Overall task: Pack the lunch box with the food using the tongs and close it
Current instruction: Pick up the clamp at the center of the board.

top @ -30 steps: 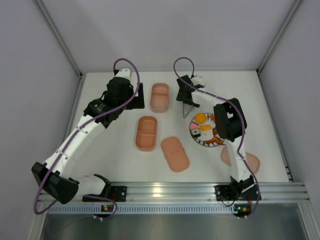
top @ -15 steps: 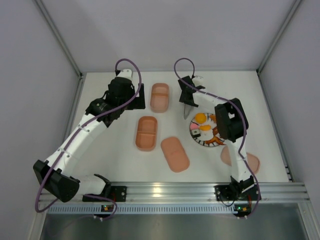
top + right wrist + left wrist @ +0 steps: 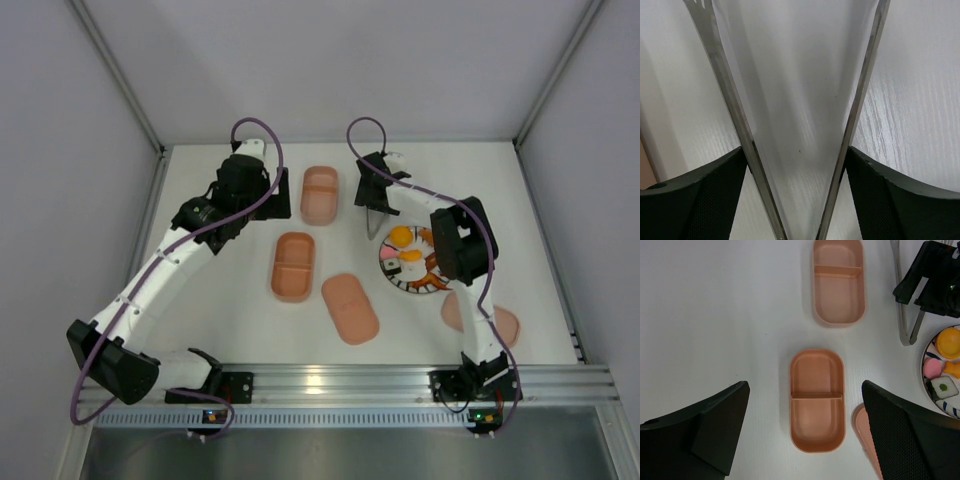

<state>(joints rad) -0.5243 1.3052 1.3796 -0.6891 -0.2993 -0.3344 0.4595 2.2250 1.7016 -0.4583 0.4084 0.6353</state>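
Note:
Two salmon-pink lunch box trays lie open: one (image 3: 294, 265) mid-table, one (image 3: 320, 193) farther back. A matching lid (image 3: 350, 307) lies near the front, another lid (image 3: 482, 322) at the right, partly under the right arm. The food sits on a striped plate (image 3: 392, 272): an orange piece (image 3: 948, 341), a pink piece (image 3: 931, 367) and a sushi roll (image 3: 944, 387). The silvery tongs (image 3: 373, 222) lie on the table left of the plate. My right gripper (image 3: 796, 155) straddles them, each finger pressed against a tong arm (image 3: 730, 100). My left gripper (image 3: 805, 385) hangs open left of the far tray.
White walls and metal frame posts close in the table at the back and both sides. An aluminium rail (image 3: 330, 380) runs along the front edge by the arm bases. The right arm's forearm reaches over the plate.
The left gripper has hardly moved. The right gripper has stayed on the tongs, whose arms look a little closer together.

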